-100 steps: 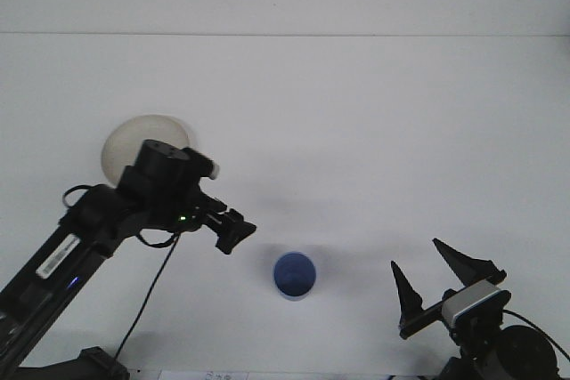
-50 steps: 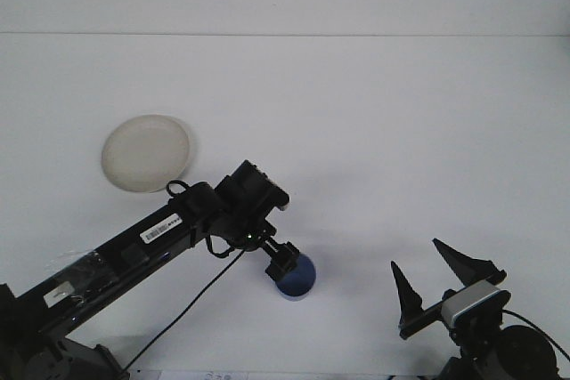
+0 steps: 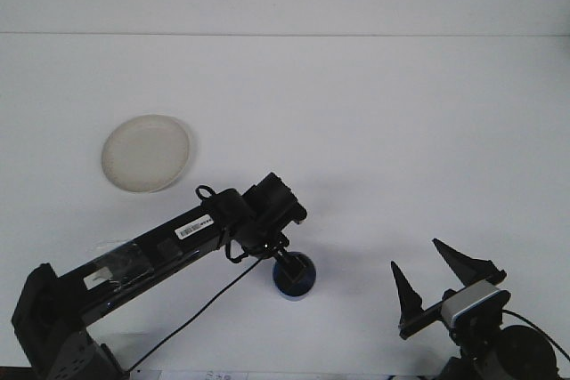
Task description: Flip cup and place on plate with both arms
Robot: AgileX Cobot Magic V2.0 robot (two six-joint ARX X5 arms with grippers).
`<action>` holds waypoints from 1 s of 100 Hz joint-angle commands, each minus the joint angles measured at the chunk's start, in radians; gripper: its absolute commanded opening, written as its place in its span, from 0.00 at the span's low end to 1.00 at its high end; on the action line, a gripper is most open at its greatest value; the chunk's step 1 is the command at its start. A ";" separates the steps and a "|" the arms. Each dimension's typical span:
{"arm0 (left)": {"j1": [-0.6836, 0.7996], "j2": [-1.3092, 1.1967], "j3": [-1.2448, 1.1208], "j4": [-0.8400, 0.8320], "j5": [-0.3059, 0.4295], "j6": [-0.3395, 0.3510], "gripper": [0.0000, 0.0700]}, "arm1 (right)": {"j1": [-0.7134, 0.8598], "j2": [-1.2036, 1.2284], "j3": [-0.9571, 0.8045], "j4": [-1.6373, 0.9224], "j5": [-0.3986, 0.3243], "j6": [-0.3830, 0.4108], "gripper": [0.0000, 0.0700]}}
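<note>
Broadly, the table (image 3: 374,113) carries a plate (image 3: 146,152) toward its left edge, waiting for the cup (image 3: 295,277) near the front edge. Left gripper (image 3: 287,262) reaches into the cup, its grip untellable; right gripper (image 3: 438,278) waits open.

A blue cup (image 3: 295,278) sits on a plain white table (image 3: 374,131). The plate (image 3: 145,152) is cream-white with a paler rim. Both arms are black; the left arm (image 3: 169,242) carries a white label, the right gripper (image 3: 432,278) a grey block.
</note>
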 commanded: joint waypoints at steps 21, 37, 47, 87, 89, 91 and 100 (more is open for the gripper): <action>-0.024 0.041 0.023 0.000 -0.055 0.016 0.55 | 0.009 0.005 0.003 0.006 0.005 -0.004 0.80; -0.033 0.041 0.023 -0.005 -0.055 0.021 0.29 | 0.009 0.005 0.003 0.006 0.005 -0.004 0.80; -0.042 0.041 0.023 -0.008 -0.055 0.030 0.01 | 0.009 0.005 0.003 0.006 0.004 -0.004 0.80; -0.045 0.040 0.061 -0.087 -0.060 0.047 0.01 | 0.009 0.005 0.003 0.006 0.005 -0.004 0.80; -0.042 0.038 0.072 -0.100 -0.060 0.053 0.01 | 0.009 0.005 0.003 0.006 0.005 -0.004 0.80; -0.037 0.037 0.084 -0.112 -0.062 0.057 0.01 | 0.009 0.005 0.003 0.006 0.005 -0.004 0.80; -0.011 0.022 0.149 -0.168 -0.106 0.076 0.01 | 0.009 0.005 0.003 0.006 0.005 -0.004 0.80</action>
